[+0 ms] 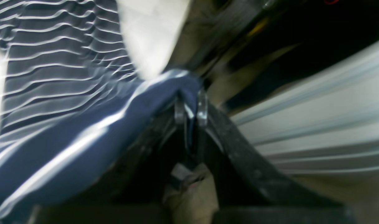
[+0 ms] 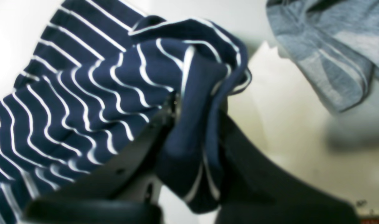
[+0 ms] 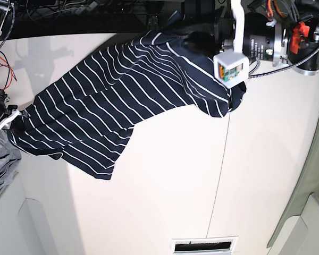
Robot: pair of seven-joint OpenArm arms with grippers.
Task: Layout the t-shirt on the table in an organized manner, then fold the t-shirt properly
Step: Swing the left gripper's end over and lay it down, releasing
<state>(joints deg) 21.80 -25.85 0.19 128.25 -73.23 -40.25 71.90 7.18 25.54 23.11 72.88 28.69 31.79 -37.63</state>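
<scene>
The t-shirt (image 3: 111,101) hangs stretched between the two arms above the white table (image 3: 170,175), its lower edge drooping toward the tabletop. The left gripper (image 1: 191,107) is pinched tight on a bunched fold of the striped fabric, though that view is blurred. The right gripper (image 2: 195,105) is likewise clamped on a wad of the shirt. A grey cloth (image 2: 329,46) lies nearby.

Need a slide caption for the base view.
Both end effectors hold the striped t-shirt stretched above the white table.
</scene>
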